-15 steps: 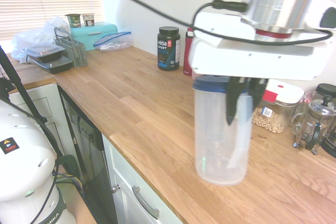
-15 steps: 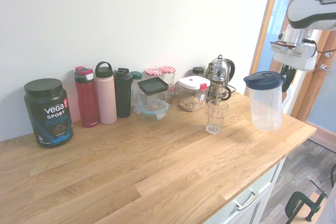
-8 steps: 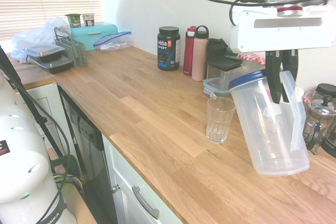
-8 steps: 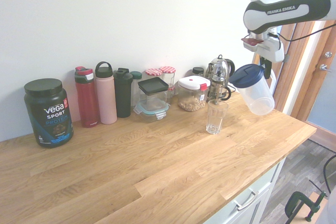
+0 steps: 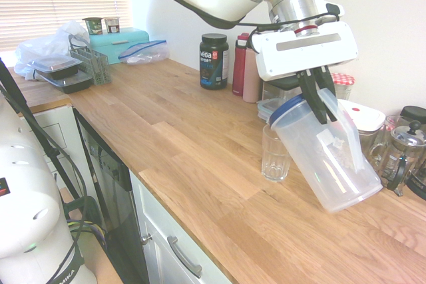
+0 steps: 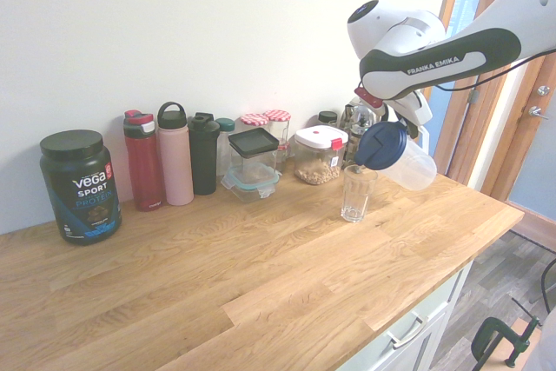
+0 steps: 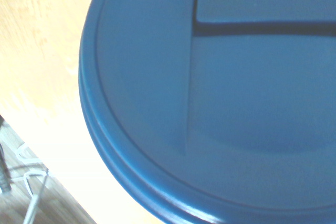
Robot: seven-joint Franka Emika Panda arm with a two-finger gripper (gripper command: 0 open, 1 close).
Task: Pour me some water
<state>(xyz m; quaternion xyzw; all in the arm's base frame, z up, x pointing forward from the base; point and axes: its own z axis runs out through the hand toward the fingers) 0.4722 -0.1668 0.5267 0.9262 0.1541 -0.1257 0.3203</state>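
Your gripper [image 5: 317, 99] is clenched on the handle of a clear plastic pitcher [image 5: 326, 154], which hangs tilted, its blue lid [image 6: 380, 145] leaning toward the glass. Take the glass [image 5: 275, 157] as your landmark: a clear, ribbed tumbler, upright on the wooden counter [image 6: 234, 275]. The pitcher's lid end is at the glass's rim, with its base raised to the side, over the counter. You cannot tell from these views whether lid and rim touch, or whether any water is in either.

Behind the glass, toward the wall, stand a food box with a white lid [image 6: 320, 154] and a metal press [image 5: 401, 157]. Farther off along the wall from the glass come a pink bottle [image 6: 175, 155], a red bottle [image 6: 144, 162] and a black tub [image 6: 81, 187] marked Vega Sport.
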